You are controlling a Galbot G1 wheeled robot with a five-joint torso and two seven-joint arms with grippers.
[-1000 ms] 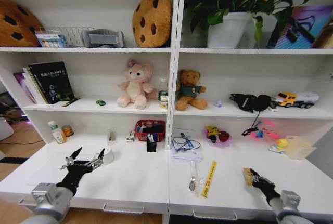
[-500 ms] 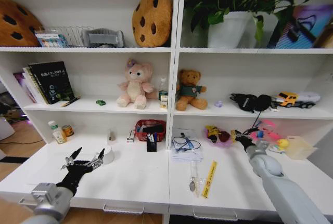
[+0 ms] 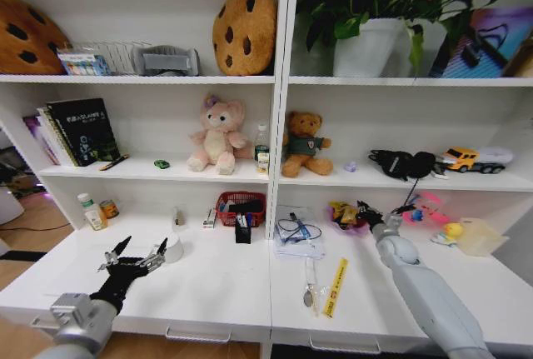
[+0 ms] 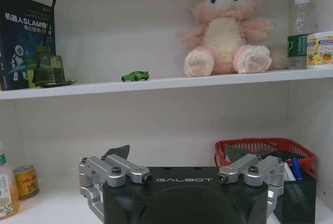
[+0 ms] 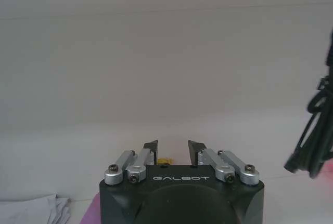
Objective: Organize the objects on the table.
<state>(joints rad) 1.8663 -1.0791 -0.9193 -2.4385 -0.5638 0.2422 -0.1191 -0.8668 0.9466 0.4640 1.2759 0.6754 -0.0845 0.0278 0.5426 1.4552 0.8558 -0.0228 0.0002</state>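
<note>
Two open grippers, left [image 3: 137, 256] over white table [image 3: 216, 288], right [image 3: 364, 210] nr shelf [image 3: 158, 168] wall.

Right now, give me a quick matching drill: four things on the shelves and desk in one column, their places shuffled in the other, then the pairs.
Things:
1. green toy car
2. red basket
3. yellow strip
4. left gripper

Places:
A. flat on the table, right of centre
B. middle shelf, left of the pink plush
C. hovering open over the table's left side
D. at the back of the table, by the centre divider

Pairs: 1-B, 2-D, 3-A, 4-C
</note>
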